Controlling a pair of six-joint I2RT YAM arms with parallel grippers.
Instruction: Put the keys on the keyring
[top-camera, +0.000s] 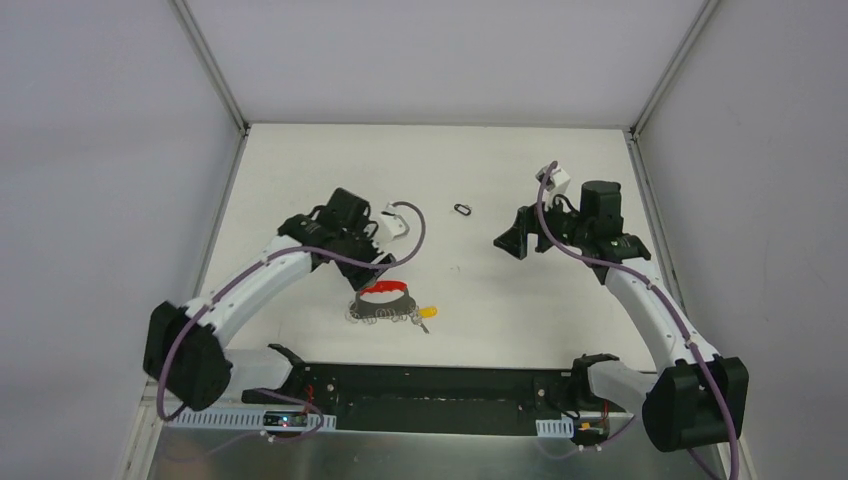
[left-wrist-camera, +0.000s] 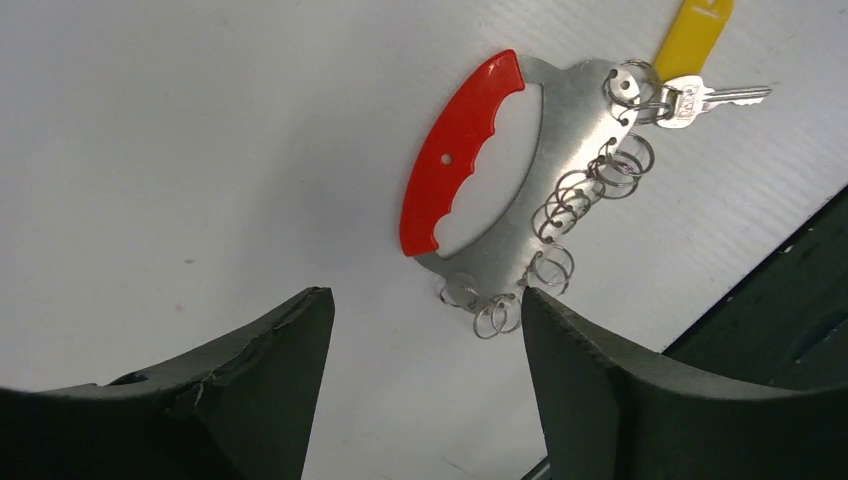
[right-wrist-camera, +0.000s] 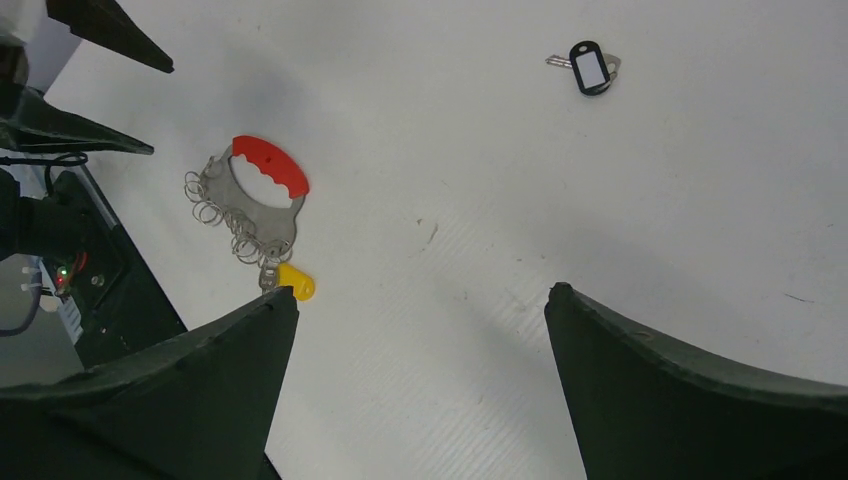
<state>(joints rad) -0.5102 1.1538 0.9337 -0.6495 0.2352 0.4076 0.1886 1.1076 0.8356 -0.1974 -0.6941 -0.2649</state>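
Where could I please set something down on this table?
Bare: the far strip between the black-tagged key and the back wall, and the middle between the keyring and the right gripper. Crowded: near-left, where the left gripper hovers by the keyring.

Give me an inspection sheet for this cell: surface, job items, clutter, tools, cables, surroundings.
Surface: white table, a few faint scuffs.
Job's things: keyring, a grey plate with a red grip, a row of silver rings and one key with a yellow tag, lying flat by the left arm; a key with a small black oval tag, lying apart from them toward the far side.
Clutter: nothing seen.
Grippers: left tool open above the keyring, holding nothing; right tool open above bare table, holding nothing.
Cables: purple cable loops free at the left wrist; right-arm cable runs along that arm; neither touches the job's things.
Surroundings: pale walls, metal corner posts, black base rail at the near edge.
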